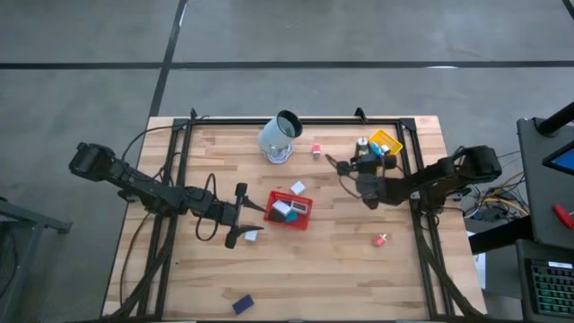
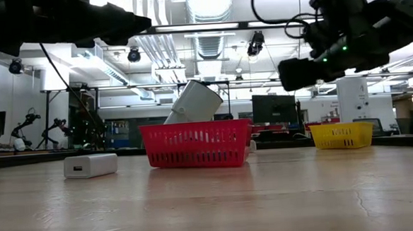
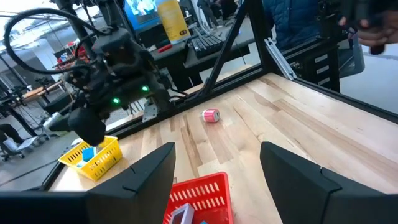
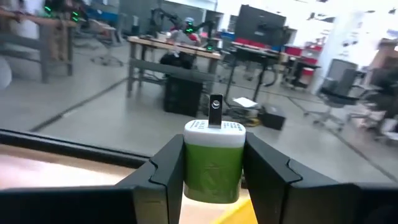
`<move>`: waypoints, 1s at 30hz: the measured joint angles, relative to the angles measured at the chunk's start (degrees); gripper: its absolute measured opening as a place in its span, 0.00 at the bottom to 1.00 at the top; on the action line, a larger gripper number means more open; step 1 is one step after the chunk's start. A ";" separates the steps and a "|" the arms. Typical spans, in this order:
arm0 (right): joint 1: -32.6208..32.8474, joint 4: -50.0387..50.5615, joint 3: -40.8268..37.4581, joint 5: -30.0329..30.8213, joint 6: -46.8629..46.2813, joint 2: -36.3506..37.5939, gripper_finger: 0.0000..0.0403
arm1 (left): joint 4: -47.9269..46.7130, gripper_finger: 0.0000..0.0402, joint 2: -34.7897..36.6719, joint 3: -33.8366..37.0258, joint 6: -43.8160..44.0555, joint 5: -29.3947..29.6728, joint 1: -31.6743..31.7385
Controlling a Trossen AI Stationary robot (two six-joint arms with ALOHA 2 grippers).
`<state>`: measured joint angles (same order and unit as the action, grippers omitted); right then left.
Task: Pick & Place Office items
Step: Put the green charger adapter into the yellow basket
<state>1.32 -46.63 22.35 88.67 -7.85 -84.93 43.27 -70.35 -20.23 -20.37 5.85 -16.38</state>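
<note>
Two dark grippers flank the red mesh plastic tray: right gripper, just beside the yellow mesh tray, clamps a green-and-white plug-shaped block; left gripper hangs half-open, empty, above a white rectangular block.

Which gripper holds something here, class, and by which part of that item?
The right gripper clamps a green-and-white block by its green sides, its white end sticking out past the fingertips. The left gripper is open and holds nothing.

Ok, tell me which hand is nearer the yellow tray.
Right. The right hand, gripping a green-and-white block, hovers beside the yellow tray; the left hand sits far across the table, by the red tray.
</note>
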 joint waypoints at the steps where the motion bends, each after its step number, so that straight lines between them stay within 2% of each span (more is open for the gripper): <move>1: -0.68 0.20 -0.81 0.01 1.08 1.38 0.31 | 0.01 0.60 0.00 0.00 -0.01 0.00 0.00; 12: -6.73 0.14 -3.67 -0.82 13.86 14.73 0.31 | 0.02 0.60 0.00 0.02 0.21 -0.02 -0.02; 20: -7.04 1.31 -3.41 -3.37 16.36 17.60 0.31 | 0.02 0.60 0.00 0.02 0.42 -0.02 -0.02; 23: -7.31 6.69 -3.37 -5.94 12.17 17.78 0.31 | 0.00 0.60 0.00 0.02 0.63 -0.02 -0.02; 25: -8.18 14.18 -2.63 -7.98 5.63 18.38 0.31 | 0.00 0.60 0.00 0.02 0.64 -0.02 -0.02; 27: -10.16 26.06 -1.11 -11.73 -4.29 19.37 0.31 | 0.00 0.60 0.00 0.02 0.86 -0.02 -0.02; 30: -14.97 50.13 2.80 -19.72 -23.57 20.04 0.31 | 0.00 0.60 0.00 0.02 0.88 -0.08 -0.02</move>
<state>-13.65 3.50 25.15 68.95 -31.41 -64.89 43.27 -70.35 -20.21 -19.49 5.77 -16.40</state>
